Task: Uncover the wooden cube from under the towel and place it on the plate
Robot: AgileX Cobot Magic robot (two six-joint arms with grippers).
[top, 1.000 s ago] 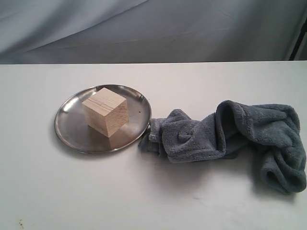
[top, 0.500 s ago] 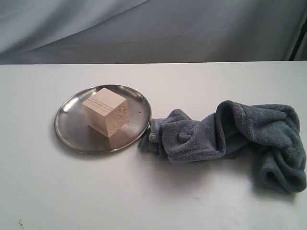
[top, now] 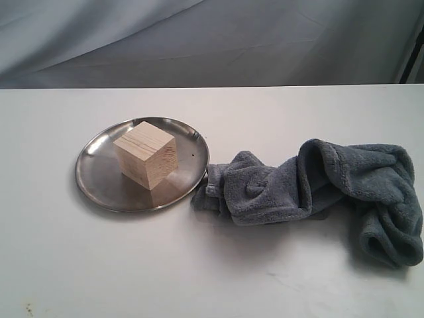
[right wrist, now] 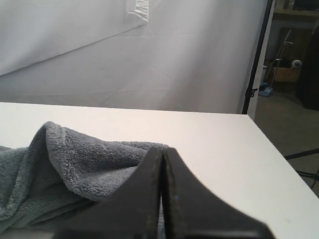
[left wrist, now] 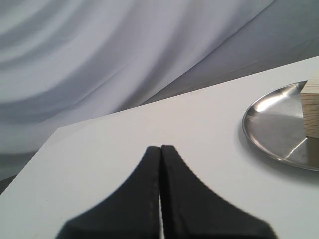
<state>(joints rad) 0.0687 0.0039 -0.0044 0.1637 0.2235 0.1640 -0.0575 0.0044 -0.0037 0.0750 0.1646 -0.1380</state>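
While the left pincer (left wrist: 160,149) and right pincer (right wrist: 162,149) were closed and empty, the cube (top: 145,154) sat on the plate (top: 99,172). The towel (top: 318,182) lay bunched just before the right pincer.

Soft, even light; plate (top: 99,179) glints, pictures slightly grainy.

Matte white table (top: 212,271) with a few faint scuffs, pale grey-blue cloth backdrop (top: 199,40) hanging in soft folds behind its far edge, black stand pole (right wrist: 257,55) at the backdrop's end, dim room beyond with dark floor (right wrist: 289,124) and blurred clutter, soft even light.
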